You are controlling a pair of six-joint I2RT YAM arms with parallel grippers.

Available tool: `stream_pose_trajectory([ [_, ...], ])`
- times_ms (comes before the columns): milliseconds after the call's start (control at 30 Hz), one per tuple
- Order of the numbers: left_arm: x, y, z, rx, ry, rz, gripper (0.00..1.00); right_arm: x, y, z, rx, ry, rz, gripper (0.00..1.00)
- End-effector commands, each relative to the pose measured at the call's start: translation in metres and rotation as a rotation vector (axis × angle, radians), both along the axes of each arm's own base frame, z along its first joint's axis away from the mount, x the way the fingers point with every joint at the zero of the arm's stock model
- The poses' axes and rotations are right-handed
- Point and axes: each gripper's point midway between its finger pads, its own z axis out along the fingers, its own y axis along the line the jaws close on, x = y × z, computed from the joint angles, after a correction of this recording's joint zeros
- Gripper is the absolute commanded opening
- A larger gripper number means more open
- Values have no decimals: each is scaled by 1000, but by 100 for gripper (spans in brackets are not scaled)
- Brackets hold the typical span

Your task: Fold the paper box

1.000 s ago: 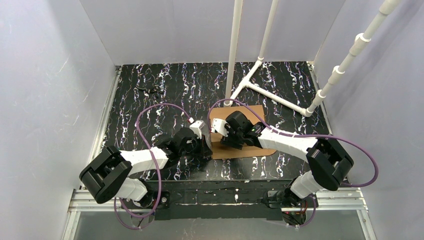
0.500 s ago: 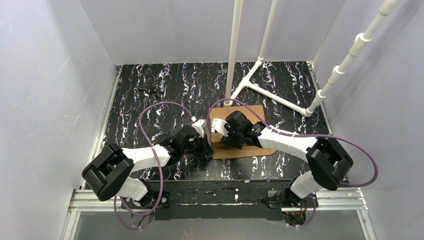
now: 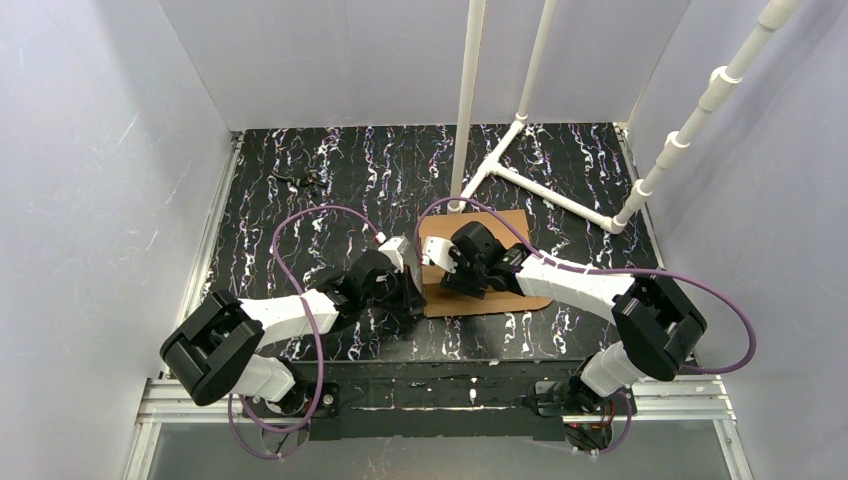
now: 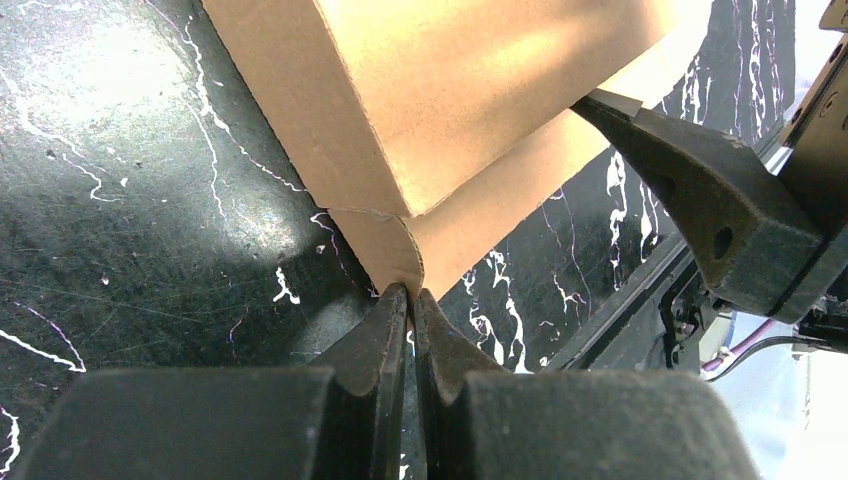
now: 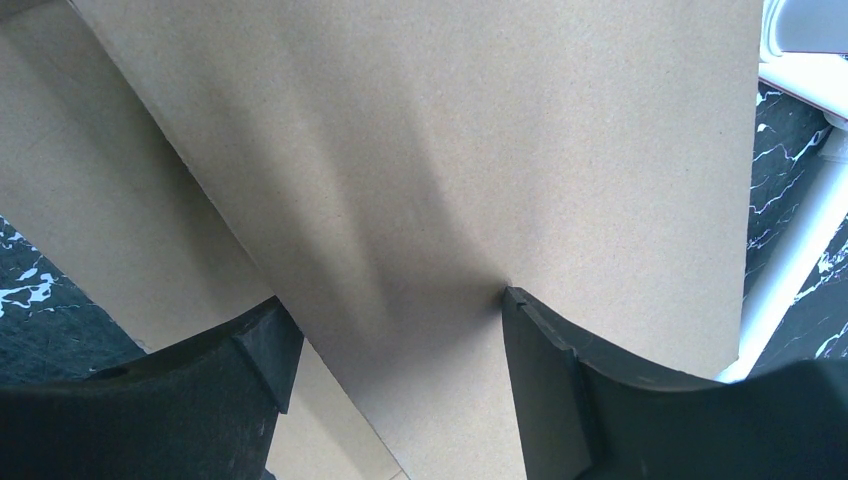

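Observation:
The paper box is plain brown cardboard lying on the black marbled table, partly under my right arm. In the left wrist view it shows as a raised folded panel with a small tab at its near corner. My left gripper is at the box's left edge; its fingers are shut, with the tab's tip pinched between them. My right gripper is open over the box, its fingers astride a panel, and the right fingertip touches it. One right finger presses the box's edge.
A white pipe frame stands behind the box, with an upright post and a slanted base pipe. A small dark object lies at the back left. Purple cables loop over the table. Grey walls close in three sides.
My left gripper has hardly moved, still at the box's left edge. The right arm and the box have not visibly moved.

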Motion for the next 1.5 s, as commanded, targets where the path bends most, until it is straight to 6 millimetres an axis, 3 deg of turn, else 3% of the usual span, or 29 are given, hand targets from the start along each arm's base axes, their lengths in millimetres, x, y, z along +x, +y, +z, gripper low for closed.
stream_pose_trajectory([
  [0, 10, -8, 26, -63, -46, 5, 0, -18, 11, -13, 39, 108, 20, 77],
  [467, 27, -21, 51, -90, -16, 32, 0, -20, 11, -13, 44, 115, 25, 77],
  [933, 44, -13, 66, -129, 35, 170, 0, -22, 12, -9, 57, 114, 33, 78],
  [1000, 45, -14, 67, -136, 43, 166, 4, -22, 12, -7, 55, 113, 35, 80],
  [1233, 40, -14, 77, -162, 34, 146, 21, -22, 11, 19, 86, 88, 60, 91],
  [1333, 37, -12, 80, -171, 31, 136, 22, -23, 8, 34, 116, 87, 69, 98],
  [1467, 32, -8, 80, -167, 22, 124, 24, -32, 5, 50, 158, 120, 101, 98],
])
